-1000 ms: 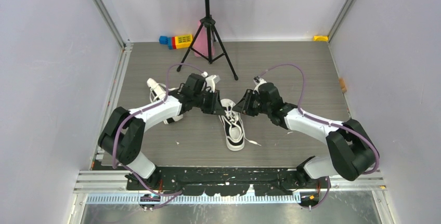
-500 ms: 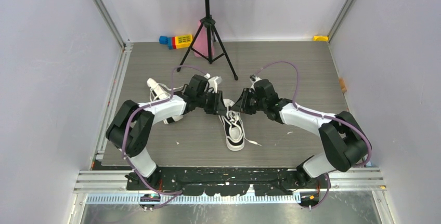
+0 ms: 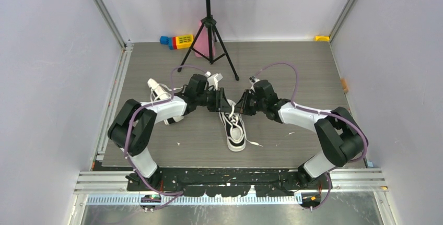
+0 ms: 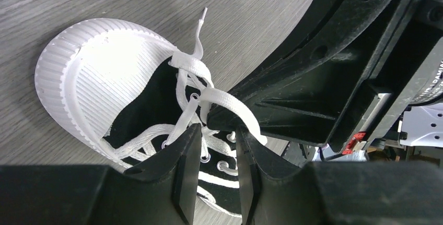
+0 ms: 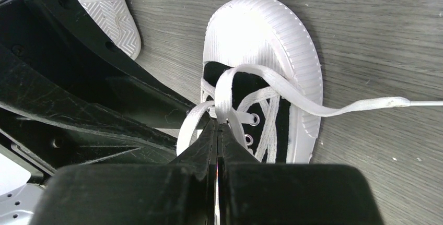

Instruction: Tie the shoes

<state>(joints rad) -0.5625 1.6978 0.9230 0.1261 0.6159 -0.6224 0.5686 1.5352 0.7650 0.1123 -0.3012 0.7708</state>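
One black sneaker with a white sole (image 3: 235,131) lies mid-floor; its toe cap shows in the left wrist view (image 4: 94,68) and the right wrist view (image 5: 261,32). The other shoe (image 3: 159,93) lies at the left, partly hidden by my left arm; its sole shows in the right wrist view (image 5: 99,0). My right gripper (image 5: 218,126) is shut on a white lace loop (image 5: 224,86) above the eyelets. My left gripper (image 4: 218,131) is open, its fingers apart over the eyelets, close against the right gripper. Both grippers, left (image 3: 221,105) and right (image 3: 238,108), meet over the shoe's far end.
A loose lace end (image 5: 365,105) trails off beside the toe. A black tripod stand (image 3: 209,37) stands behind the arms, with coloured blocks (image 3: 177,40) and a pink object at the back wall. A yellow item (image 3: 322,38) sits in the back right corner. Walls close both sides.
Both grippers have hardly moved over the shoe's laces. The shoe has not shifted.
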